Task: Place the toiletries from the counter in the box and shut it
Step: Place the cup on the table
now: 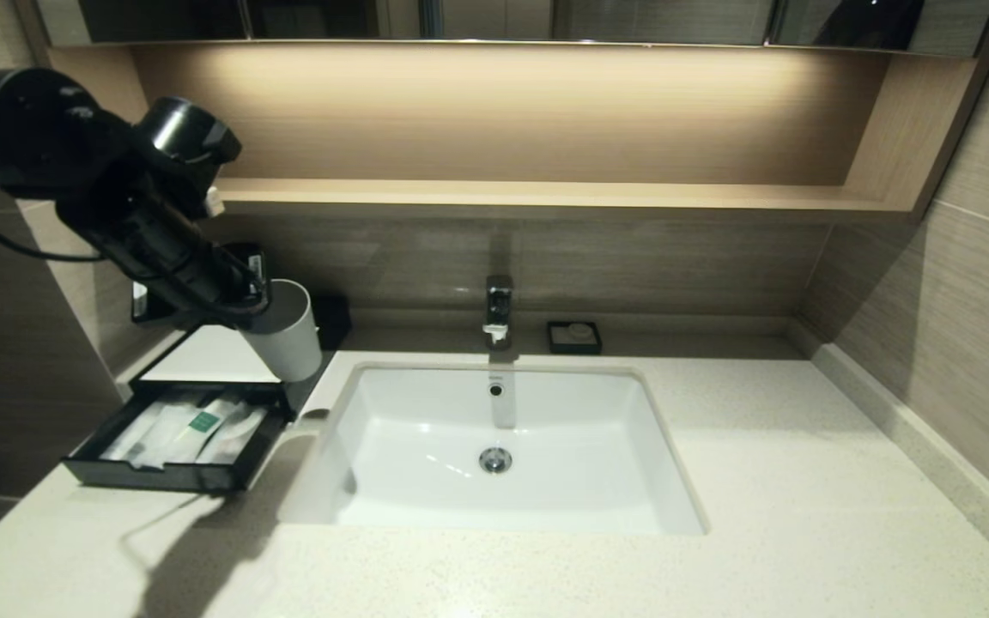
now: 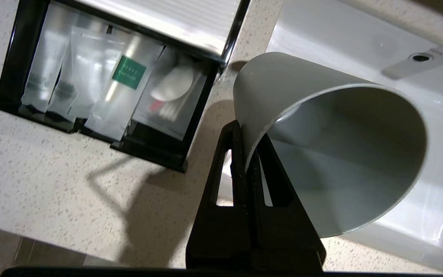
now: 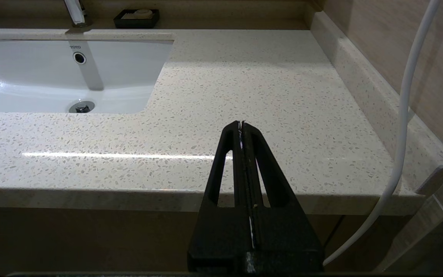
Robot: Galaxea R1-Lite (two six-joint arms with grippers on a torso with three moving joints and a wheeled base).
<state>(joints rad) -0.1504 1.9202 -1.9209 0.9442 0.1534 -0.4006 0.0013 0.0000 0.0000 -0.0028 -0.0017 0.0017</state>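
Observation:
The black box (image 1: 160, 475) sits at the counter's (image 1: 803, 481) left end, its white top panel (image 1: 203, 354) behind the pulled-out drawer. Several toiletries (image 1: 194, 425) lie in the drawer: pale wrapped packets, one with a green label (image 2: 128, 72), and a translucent packet (image 2: 171, 90). My left gripper (image 1: 263, 300) hangs above the box's right side, shut on the rim of a pale grey cup (image 1: 288, 339). In the left wrist view the gripper (image 2: 246, 134) pinches the wall of the tilted cup (image 2: 340, 154). My right gripper (image 3: 241, 123) is shut and empty, in front of the counter's front edge at the right.
A white sink (image 1: 426, 429) is set in the middle of the counter, with a chrome faucet (image 1: 499, 309) behind it. A small black soap dish (image 1: 574, 336) stands by the back wall. A wooden shelf niche (image 1: 546, 196) runs above. A white cable (image 3: 406, 115) hangs at the right.

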